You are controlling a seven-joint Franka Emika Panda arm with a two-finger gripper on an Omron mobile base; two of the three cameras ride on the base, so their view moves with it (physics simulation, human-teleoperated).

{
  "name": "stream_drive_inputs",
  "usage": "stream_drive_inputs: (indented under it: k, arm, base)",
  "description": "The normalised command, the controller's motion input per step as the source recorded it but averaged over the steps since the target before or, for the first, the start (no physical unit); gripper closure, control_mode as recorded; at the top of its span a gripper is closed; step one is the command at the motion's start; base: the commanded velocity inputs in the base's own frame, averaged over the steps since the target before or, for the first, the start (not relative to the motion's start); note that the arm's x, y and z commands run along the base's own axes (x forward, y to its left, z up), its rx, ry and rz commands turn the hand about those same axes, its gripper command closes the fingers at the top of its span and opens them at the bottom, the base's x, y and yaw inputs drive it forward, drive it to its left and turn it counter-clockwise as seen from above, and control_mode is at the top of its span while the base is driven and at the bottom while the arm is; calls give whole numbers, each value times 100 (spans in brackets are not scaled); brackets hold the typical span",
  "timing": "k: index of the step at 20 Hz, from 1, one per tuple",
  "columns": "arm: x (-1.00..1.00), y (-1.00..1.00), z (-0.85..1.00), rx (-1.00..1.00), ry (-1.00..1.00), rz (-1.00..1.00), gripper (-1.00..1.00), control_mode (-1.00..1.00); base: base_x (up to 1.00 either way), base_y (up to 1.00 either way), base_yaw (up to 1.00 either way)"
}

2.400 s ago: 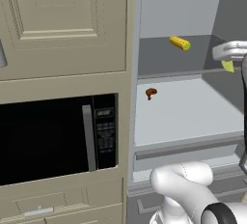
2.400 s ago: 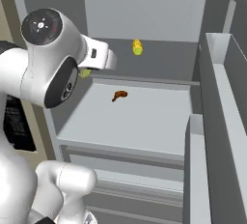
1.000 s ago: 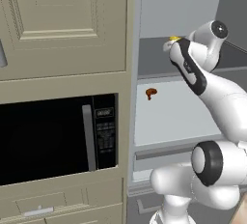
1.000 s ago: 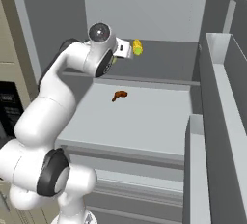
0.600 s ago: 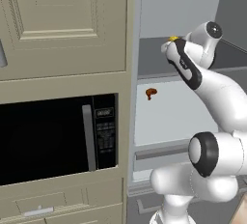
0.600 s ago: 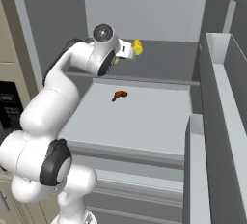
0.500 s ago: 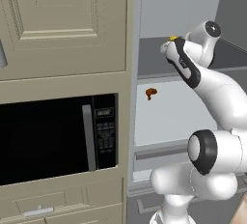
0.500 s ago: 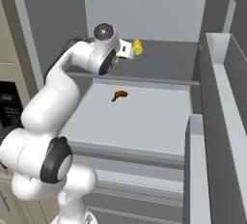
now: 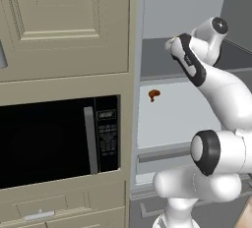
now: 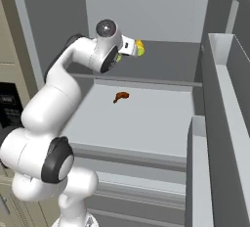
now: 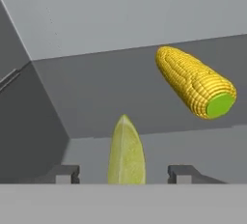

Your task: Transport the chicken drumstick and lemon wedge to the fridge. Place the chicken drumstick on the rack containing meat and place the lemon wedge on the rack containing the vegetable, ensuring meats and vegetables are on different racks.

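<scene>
Yellow-green lemon wedge [image 11: 126,151] up on the upper fridge rack [image 10: 171,64] beside the yellow corn cob [image 11: 195,81], between the parted pincer [image 11: 124,172] tips, seemingly released. Brown chicken drumstick [image 10: 120,96] already on the lower rack. Looks nearly done, just backing out left.

Upper rack [image 10: 166,64] — corn [image 11: 195,81], perhaps lemon wedge [image 11: 126,152]; lower rack [image 10: 146,118] — drumstick [image 10: 120,96]

microwave control panel [image 9: 107,134]: rows of small pale marks, too blurred to read
microwave panel top [image 9: 106,116]: a short pale mark like a brand or label, not legible
fridge interior [image 10: 146,11]: no readable text
cabinet door [image 9: 64,20]: no readable text
readable text overall: none
</scene>
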Motion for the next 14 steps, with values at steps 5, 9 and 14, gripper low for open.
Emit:
stream_drive_inputs:
  k: [5,9,14]
  arm:
    - [-36,0,7,0,-13,0,-100,-100]
    - [-89,0,29,0,4,0,-100,-100]
    - [-92,0,47,-3,6,0,-100,-100]
  base:
    - [0,0,0]
    - [0,0,0]
    - [0,0,0]
